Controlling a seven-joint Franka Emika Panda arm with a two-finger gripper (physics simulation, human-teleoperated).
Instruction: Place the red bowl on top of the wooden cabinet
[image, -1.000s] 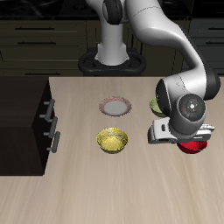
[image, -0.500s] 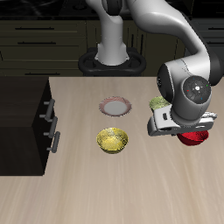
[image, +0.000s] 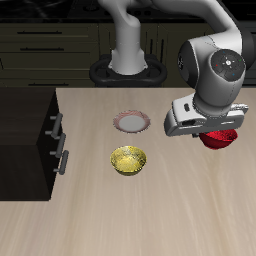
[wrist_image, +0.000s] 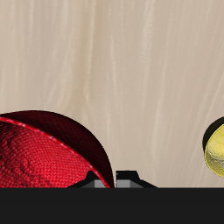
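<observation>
While the hand (image: 217, 136) holds the red bowl (image: 220, 139) aloft (empty), yellow bowl (image: 128, 160) — empty — nearby.

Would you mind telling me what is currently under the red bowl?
In the wrist view, bare light tabletop shows beside the red bowl, held at the claw. Directly beneath, the bowl itself covers the view; from outside, bare tabletop shows below it.
</observation>
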